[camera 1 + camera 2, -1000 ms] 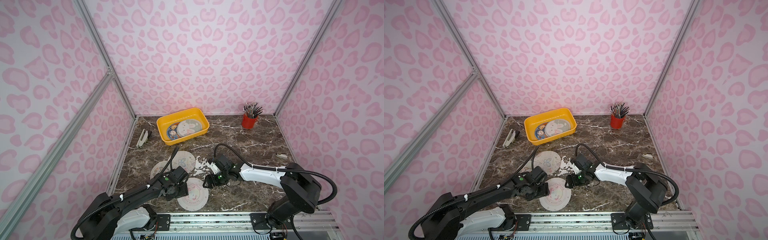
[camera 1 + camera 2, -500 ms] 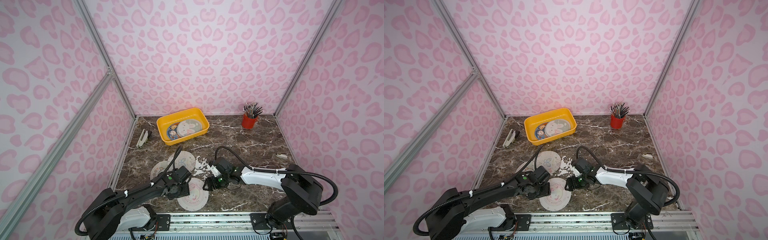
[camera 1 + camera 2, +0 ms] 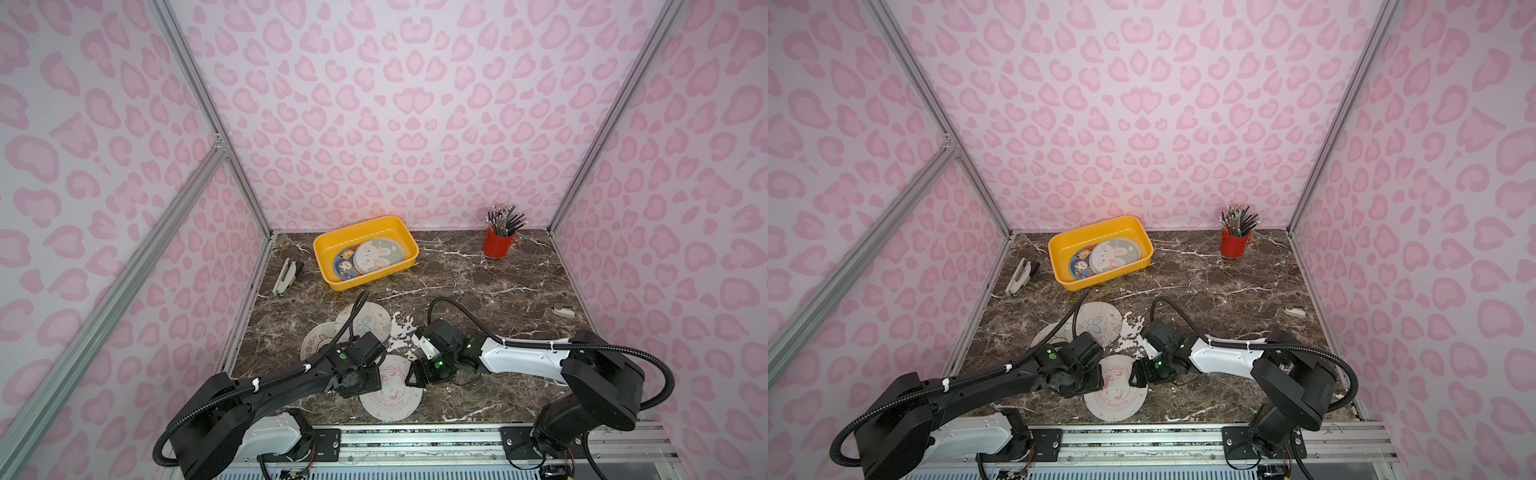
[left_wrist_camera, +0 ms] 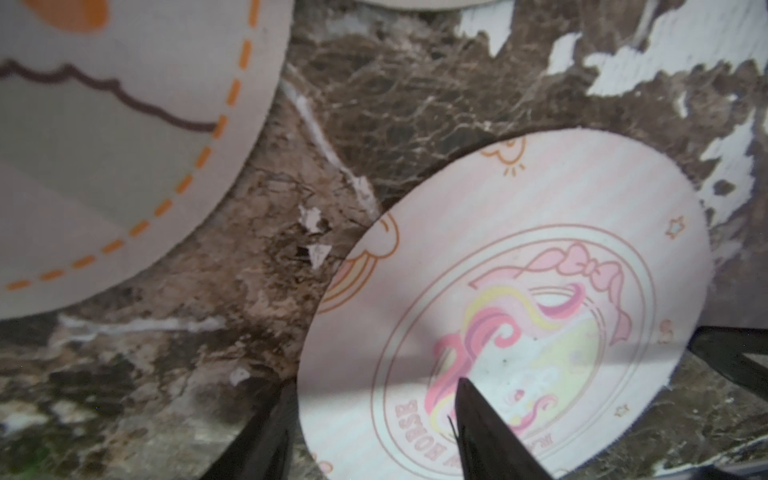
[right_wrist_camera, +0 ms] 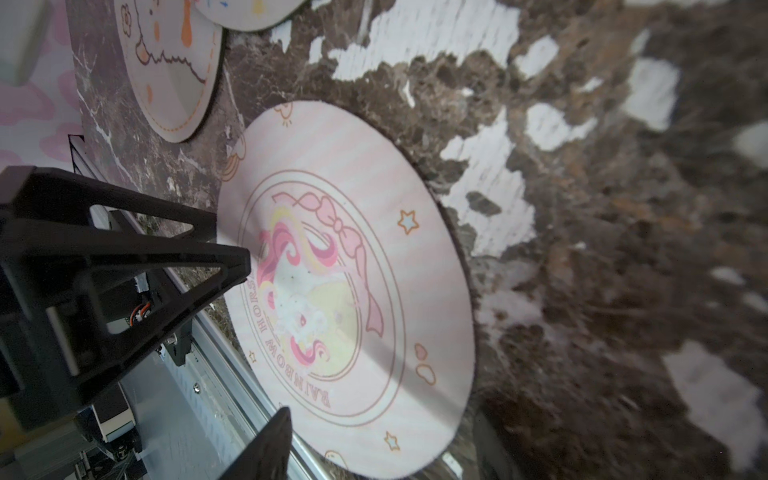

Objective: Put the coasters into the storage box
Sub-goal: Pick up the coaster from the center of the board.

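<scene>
Pickup of unicorn coaster (image 3: 390, 390), lying well in front of storage box (image 3: 322, 259). With left gripper (image 4: 374, 386) spread astride its rim and right gripper (image 3: 413, 375) spread opposite, close both, lift level, avoid tugging. Stapler (image 3: 284, 278) left of box, two loose coasters (image 3: 370, 322) in front, pencil cup (image 3: 498, 243) right; likely nothing blocking the carry.

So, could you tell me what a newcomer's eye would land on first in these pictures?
The pink blotch-patterned walls all round grab the eye first. Against them stands the yellow box at the back of the marble table, already holding a bunny coaster. At the front edge, the left arm and right arm meet over a pink unicorn coaster.
</scene>
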`<control>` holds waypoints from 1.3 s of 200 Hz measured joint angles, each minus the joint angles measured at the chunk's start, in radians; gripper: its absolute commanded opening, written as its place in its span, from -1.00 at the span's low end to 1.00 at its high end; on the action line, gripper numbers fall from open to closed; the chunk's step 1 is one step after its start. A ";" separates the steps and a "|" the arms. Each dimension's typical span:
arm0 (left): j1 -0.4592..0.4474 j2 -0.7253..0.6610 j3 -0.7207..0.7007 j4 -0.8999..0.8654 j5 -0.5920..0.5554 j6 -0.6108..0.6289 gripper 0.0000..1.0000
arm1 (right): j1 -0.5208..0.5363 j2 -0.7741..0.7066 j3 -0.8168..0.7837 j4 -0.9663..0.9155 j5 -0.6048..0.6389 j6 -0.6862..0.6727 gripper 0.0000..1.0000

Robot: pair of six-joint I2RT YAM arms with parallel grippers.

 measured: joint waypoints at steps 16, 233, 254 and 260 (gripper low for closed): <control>0.000 -0.001 -0.001 0.001 0.000 0.000 0.19 | 0.003 0.009 0.002 0.003 -0.003 0.009 0.26; 0.001 -0.063 0.025 -0.034 -0.044 0.005 0.41 | -0.039 -0.012 0.061 -0.064 0.013 0.015 -1.00; 0.009 -0.077 0.045 -0.053 -0.066 0.016 0.53 | -0.074 -0.040 0.092 -0.092 0.008 -0.004 -1.00; 0.012 -0.080 0.051 -0.058 -0.072 0.018 0.55 | -0.087 -0.048 0.105 -0.102 0.003 -0.012 -1.00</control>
